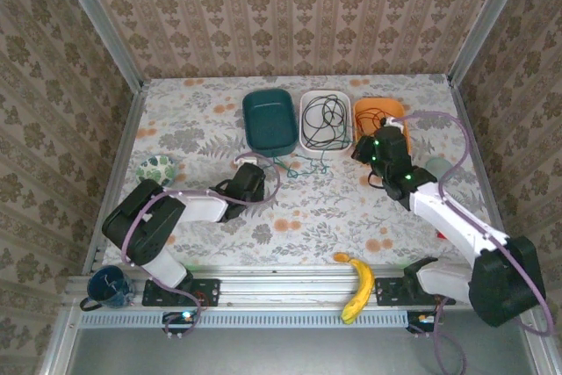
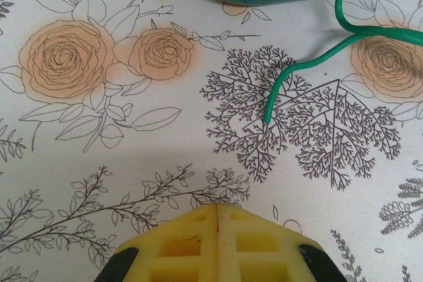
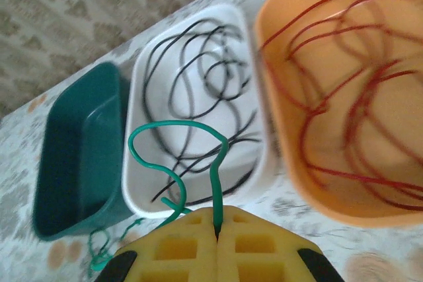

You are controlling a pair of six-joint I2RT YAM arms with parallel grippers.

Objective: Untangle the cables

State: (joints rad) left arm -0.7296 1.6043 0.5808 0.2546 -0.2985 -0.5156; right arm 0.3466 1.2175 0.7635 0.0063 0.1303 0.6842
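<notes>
Along the far side of the table (image 1: pixel 307 208) three bins stand in a row: a dark green bin (image 3: pixel 73 163), a white bin (image 3: pixel 263 156) holding the black cable (image 3: pixel 198 77), and an orange bin (image 3: pixel 291 183) holding the red cable (image 3: pixel 344 97). The right gripper (image 3: pixel 217 219) is closed, pinching the green cable (image 3: pixel 175 125), which loops up before the white bin and trails down beside the dark green bin. The left gripper (image 2: pixel 217 209) is fully closed on nothing, low over the table, near the green cable's loose end.

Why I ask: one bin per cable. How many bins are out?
3, along the far side: dark green bin on the left, white bin in the middle holding the black cable, orange bin on the right holding the red cable. None looks hidden.
</notes>
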